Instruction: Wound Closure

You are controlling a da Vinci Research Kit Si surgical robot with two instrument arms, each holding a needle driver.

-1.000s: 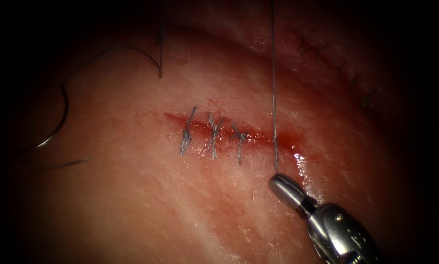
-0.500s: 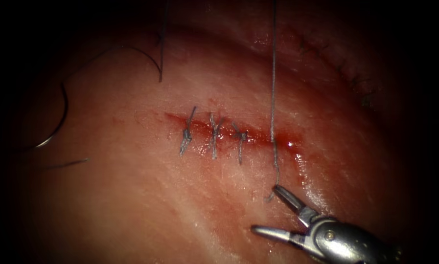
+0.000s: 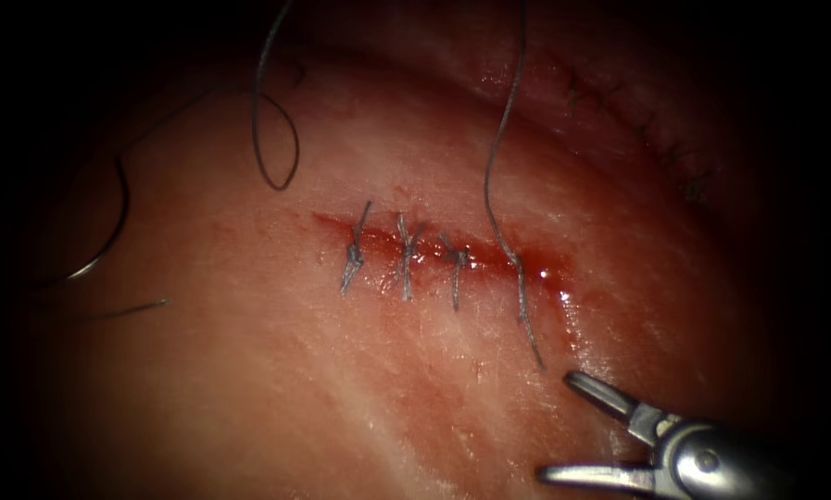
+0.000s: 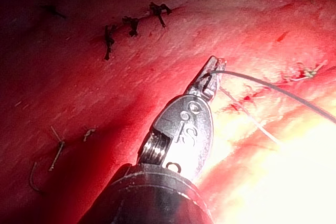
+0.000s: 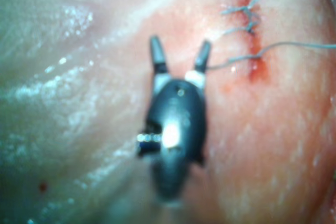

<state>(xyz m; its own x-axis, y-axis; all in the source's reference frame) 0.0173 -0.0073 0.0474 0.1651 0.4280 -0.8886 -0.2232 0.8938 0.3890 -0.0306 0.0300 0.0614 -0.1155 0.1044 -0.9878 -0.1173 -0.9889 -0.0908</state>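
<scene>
Two tools working: right tool (image 3: 577,426) gaping with jaws empty just beside thread (image 3: 529,324) tail; left tool (image 4: 214,69) pinching thread; needle (image 3: 109,231) lying loose left of cut (image 3: 434,250).

No readable text, label, brand, number or sign anywhere but on the left tool. Clear embossed marks on the housing of the left tool (image 4: 210,77) in the left wrist view, one of them like a letter S. Nothing legible on the right tool (image 3: 582,428) or on the tissue (image 3: 276,389).
</scene>
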